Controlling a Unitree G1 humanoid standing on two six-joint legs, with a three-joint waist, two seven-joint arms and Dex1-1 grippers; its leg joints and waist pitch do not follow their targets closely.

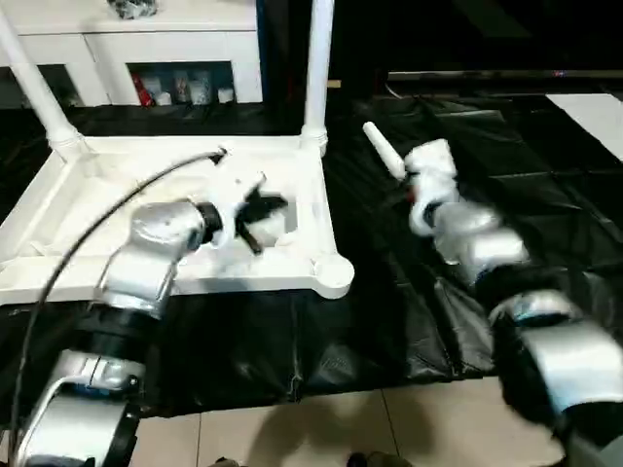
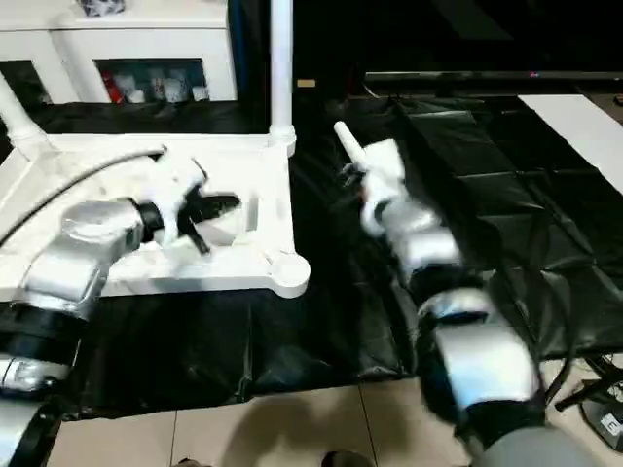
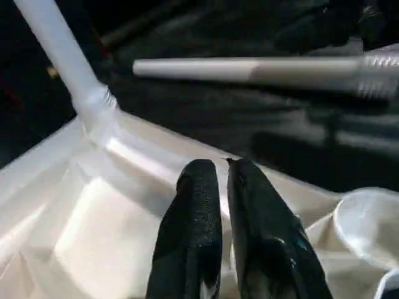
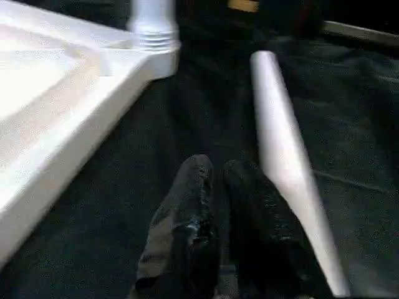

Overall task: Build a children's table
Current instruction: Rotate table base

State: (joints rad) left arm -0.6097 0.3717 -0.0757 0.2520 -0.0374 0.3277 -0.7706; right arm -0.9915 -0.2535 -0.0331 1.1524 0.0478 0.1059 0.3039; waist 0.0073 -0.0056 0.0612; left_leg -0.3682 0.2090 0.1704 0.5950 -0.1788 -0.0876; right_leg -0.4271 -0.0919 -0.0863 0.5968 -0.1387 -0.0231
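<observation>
The left gripper (image 1: 261, 216), nearly clenched and empty, hung over the upturned tabletop (image 1: 302, 185); the right gripper (image 4: 215, 171), likewise, beside a loose leg (image 4: 283, 149) pointing eleven o'clock.

No text, label, brand, number or sign can be read on anything here. The small coloured items on the shelf of the white cabinet (image 1: 185, 86) may carry printing, but they are too small and blurred to make out any of it.
</observation>
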